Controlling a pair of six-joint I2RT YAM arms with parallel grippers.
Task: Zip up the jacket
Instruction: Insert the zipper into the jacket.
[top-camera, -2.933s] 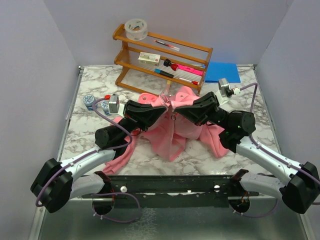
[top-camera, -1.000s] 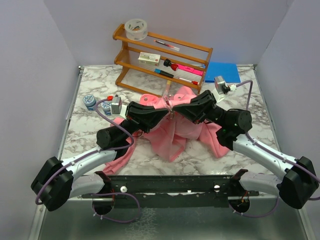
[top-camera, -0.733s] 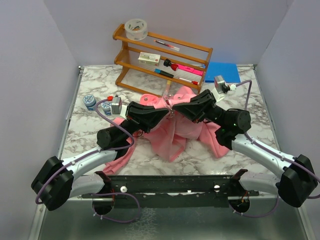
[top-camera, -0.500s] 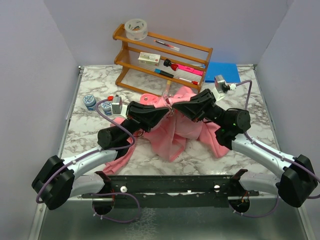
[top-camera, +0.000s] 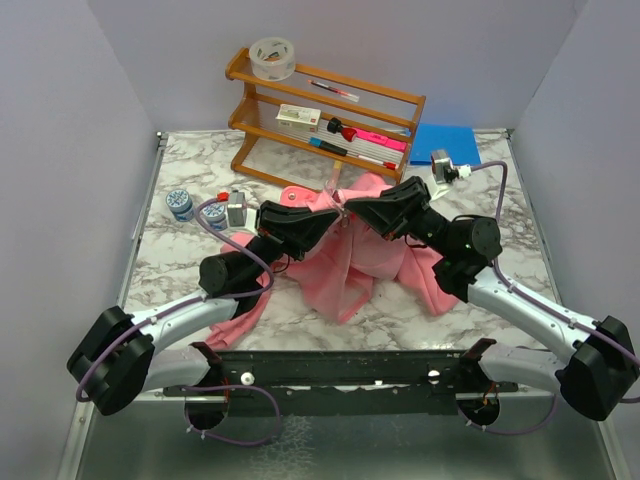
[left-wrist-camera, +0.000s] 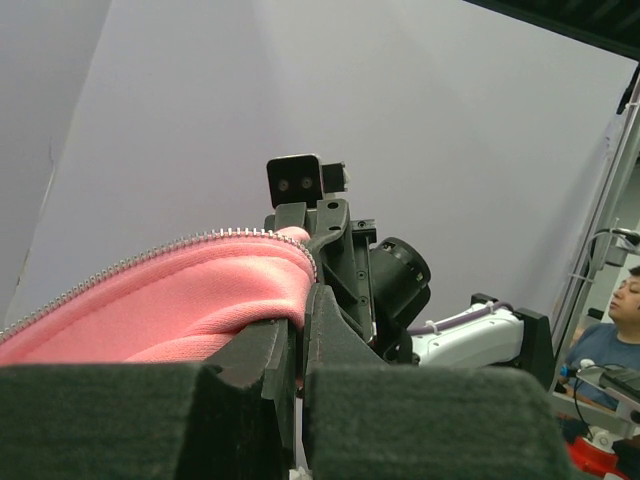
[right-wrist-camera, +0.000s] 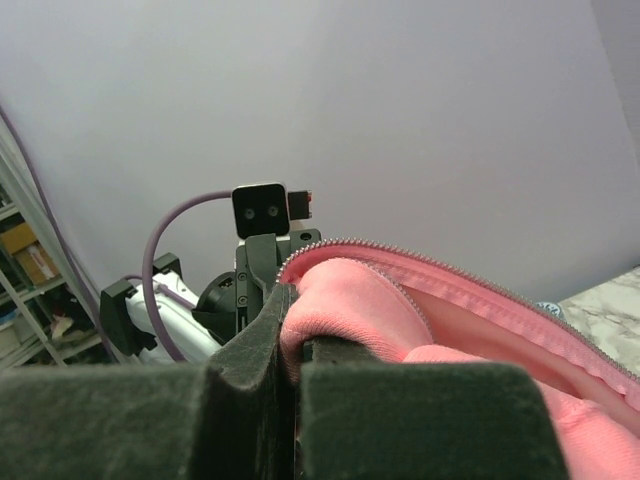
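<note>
The pink jacket (top-camera: 350, 262) lies crumpled in the middle of the marble table, its upper front lifted off the surface. My left gripper (top-camera: 334, 216) is shut on one front edge of it. The left wrist view shows pink fleece (left-wrist-camera: 150, 305) with a line of zipper teeth pinched in that gripper (left-wrist-camera: 300, 305). My right gripper (top-camera: 353, 208) is shut on the other edge, almost tip to tip with the left one. The right wrist view shows a fold of fleece (right-wrist-camera: 365, 305) and zipper teeth in that gripper (right-wrist-camera: 293, 335). The zipper slider is visible just below the gripper tips.
A wooden rack (top-camera: 322, 118) stands just behind the jacket, with a tape roll (top-camera: 272, 58) on top and pens and a box on its shelves. A blue sheet (top-camera: 445, 143) lies at the back right. Two small blue tubs (top-camera: 181, 202) sit at the left.
Both grippers have drawn a little toward the rack, carrying the jacket's front edges with them. Both have stayed shut and close together.
</note>
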